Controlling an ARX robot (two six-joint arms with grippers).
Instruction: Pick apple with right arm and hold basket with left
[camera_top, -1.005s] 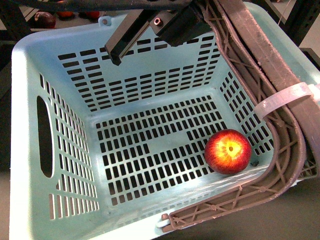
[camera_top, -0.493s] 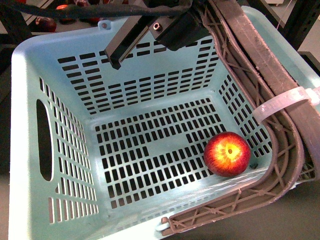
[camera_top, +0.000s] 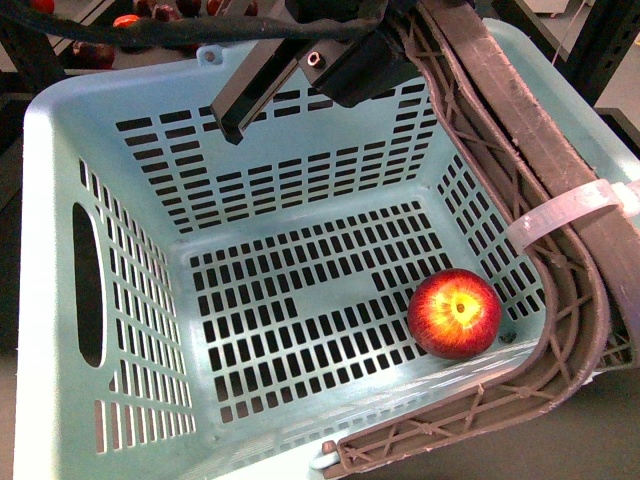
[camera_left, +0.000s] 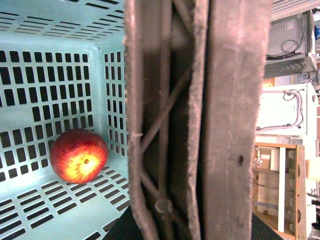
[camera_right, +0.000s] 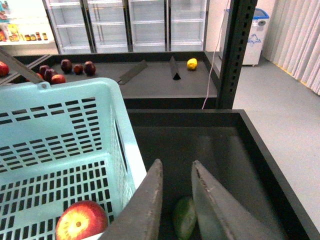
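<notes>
The apple (camera_top: 455, 312), glossy red with a yellow patch, lies on the floor of the light-blue slotted basket (camera_top: 60, 330), in its near right corner. It also shows in the left wrist view (camera_left: 78, 156) and the right wrist view (camera_right: 81, 220). The brown basket handle (camera_top: 575, 250) runs up the basket's right side. My left gripper (camera_top: 345, 55) shows as a black body at the handle's upper end and is shut on the handle (camera_left: 200, 125); its fingertips are hidden. My right gripper (camera_right: 176, 167) is open and empty, outside the basket's wall, apart from the apple.
Under the right gripper is a dark bin (camera_right: 250, 150) holding a dark green oval fruit (camera_right: 185, 217). A black post (camera_right: 240, 50) stands behind it. A far shelf carries dark red fruits (camera_right: 65, 66) and a yellow fruit (camera_right: 192, 63).
The basket has shifted slightly in the front view and more of the far shelf shows above its rim. The apple stays in the same corner. The left gripper keeps its hold.
</notes>
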